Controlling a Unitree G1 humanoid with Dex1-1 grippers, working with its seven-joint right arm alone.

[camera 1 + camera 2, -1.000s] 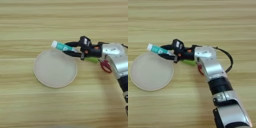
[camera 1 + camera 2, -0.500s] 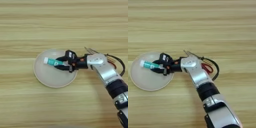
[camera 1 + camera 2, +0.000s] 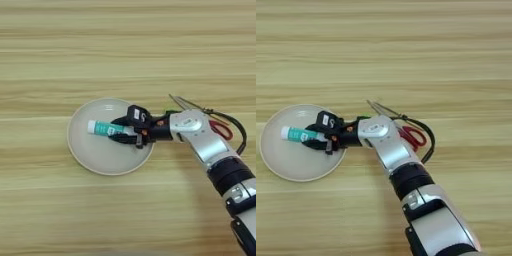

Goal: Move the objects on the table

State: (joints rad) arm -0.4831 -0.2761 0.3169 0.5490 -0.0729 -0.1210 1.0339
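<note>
One glue stick (image 3: 106, 128) is gripped by the closed tool (image 3: 121, 131) over one plate (image 3: 95, 157); one pair of scissors (image 3: 220, 128) is seen behind it.

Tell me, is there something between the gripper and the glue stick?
Nothing visible: the right gripper already has its black fingers around the glue stick, which lies over the round beige plate.

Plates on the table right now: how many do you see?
1. The round beige plate lies left of centre on the table, with the glue stick over it in the right gripper. The arm could hide something small.
</note>
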